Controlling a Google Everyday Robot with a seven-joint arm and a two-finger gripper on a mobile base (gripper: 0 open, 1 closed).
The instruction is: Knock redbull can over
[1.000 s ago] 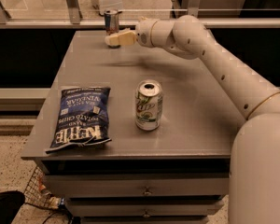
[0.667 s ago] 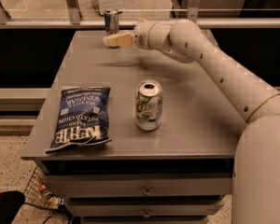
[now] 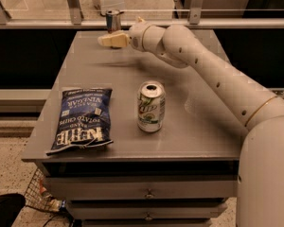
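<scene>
The redbull can is slim, blue and silver, and stands upright at the far edge of the grey table. My gripper is at the end of the white arm that reaches from the right. It hovers just in front of the can and a little below it in the view, close to it. I cannot see whether it touches the can.
A wider white-and-green soda can stands upright in the middle of the table. A blue potato chips bag lies flat at the front left. A glass rail with metal posts runs behind the table. Drawers are under the tabletop.
My arm has swung left and slightly toward the near edge, bringing the gripper closer to the redbull can. The can still stands upright.
</scene>
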